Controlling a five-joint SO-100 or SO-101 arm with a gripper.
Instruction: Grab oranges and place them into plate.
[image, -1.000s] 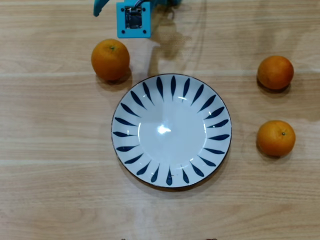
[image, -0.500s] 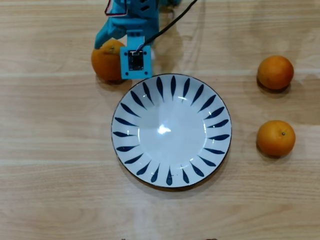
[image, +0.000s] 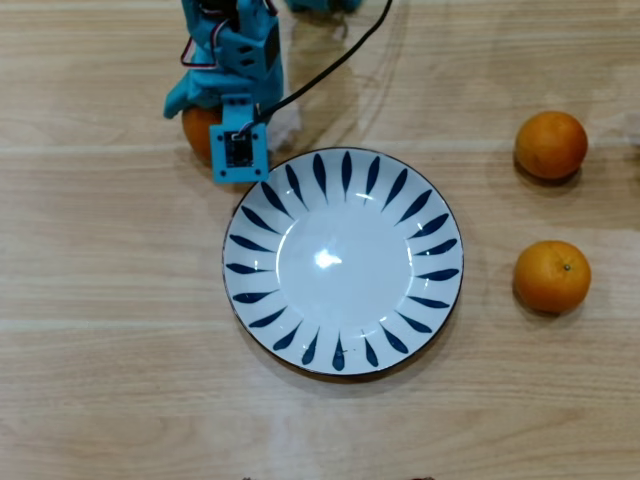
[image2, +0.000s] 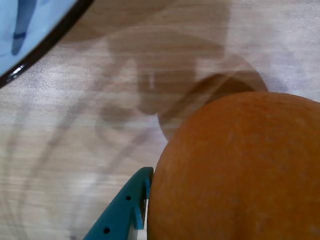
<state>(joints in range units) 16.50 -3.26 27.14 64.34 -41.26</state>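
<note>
My teal gripper (image: 212, 118) hangs over one orange (image: 197, 135) at the upper left of the overhead view, just past the plate's rim; the arm hides most of the fruit. In the wrist view this orange (image2: 240, 170) fills the lower right, and one teal finger (image2: 131, 205) presses against its side; the other finger is out of frame. The orange stays sharp while the table blurs, so the gripper looks shut on it. The white plate (image: 342, 170) with dark blue strokes is empty at centre; its edge (image2: 30, 52) shows top left in the wrist view. Two more oranges (image: 550, 145) (image: 552, 277) lie to its right.
A black cable (image: 330, 65) runs from the arm toward the top edge, above the plate. The wooden table (image: 110, 330) stretches left of and below the plate.
</note>
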